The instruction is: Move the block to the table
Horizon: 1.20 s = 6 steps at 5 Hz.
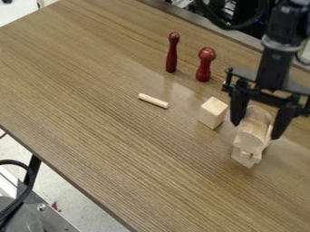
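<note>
The black gripper (257,130) hangs at the right side of the camera view, pointing down. It is open, with one finger on each side of a light wooden cylinder (251,134); whether either finger touches it I cannot tell. Under and in front of the cylinder is a smaller pale wooden block (244,157), partly covered by it. Just left of the gripper's left finger, a pale wooden block like a cube (212,113) stands on the wood-grain table (109,90).
Two dark red pin-shaped pieces, one slim (172,53) and one thicker (205,65), stand upright behind the cube-like block. A short pale dowel (153,100) lies to its left. The table's front edge runs diagonally from the left side to the bottom.
</note>
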{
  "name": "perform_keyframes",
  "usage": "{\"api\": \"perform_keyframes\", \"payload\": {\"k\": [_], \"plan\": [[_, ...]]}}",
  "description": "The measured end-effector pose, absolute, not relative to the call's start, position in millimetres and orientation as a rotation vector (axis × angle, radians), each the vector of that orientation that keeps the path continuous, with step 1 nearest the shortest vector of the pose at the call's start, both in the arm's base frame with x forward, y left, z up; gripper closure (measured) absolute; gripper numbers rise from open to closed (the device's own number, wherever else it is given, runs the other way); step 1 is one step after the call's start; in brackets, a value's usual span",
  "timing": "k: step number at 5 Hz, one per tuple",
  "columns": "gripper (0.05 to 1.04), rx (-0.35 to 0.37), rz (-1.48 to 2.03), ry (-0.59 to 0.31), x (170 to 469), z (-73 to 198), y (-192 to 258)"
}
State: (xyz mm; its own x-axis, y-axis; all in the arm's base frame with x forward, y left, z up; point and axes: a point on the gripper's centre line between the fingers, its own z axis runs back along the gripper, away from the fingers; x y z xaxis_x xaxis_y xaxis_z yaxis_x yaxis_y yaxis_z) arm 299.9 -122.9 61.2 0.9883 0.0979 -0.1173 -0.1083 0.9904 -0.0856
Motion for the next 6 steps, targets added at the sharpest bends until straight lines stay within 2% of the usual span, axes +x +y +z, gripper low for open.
{"api": "perform_keyframes", "payload": {"k": [1,3,4,6], "plan": [[0.467,-0.072,0.097,0.114,301,57,-120],[0.467,-0.095,0.076,0.104,309,69,-111],[0.468,-0.129,0.065,0.044,335,96,-103],[0.467,-0.11,0.01,0.066,382,85,-94]]}}
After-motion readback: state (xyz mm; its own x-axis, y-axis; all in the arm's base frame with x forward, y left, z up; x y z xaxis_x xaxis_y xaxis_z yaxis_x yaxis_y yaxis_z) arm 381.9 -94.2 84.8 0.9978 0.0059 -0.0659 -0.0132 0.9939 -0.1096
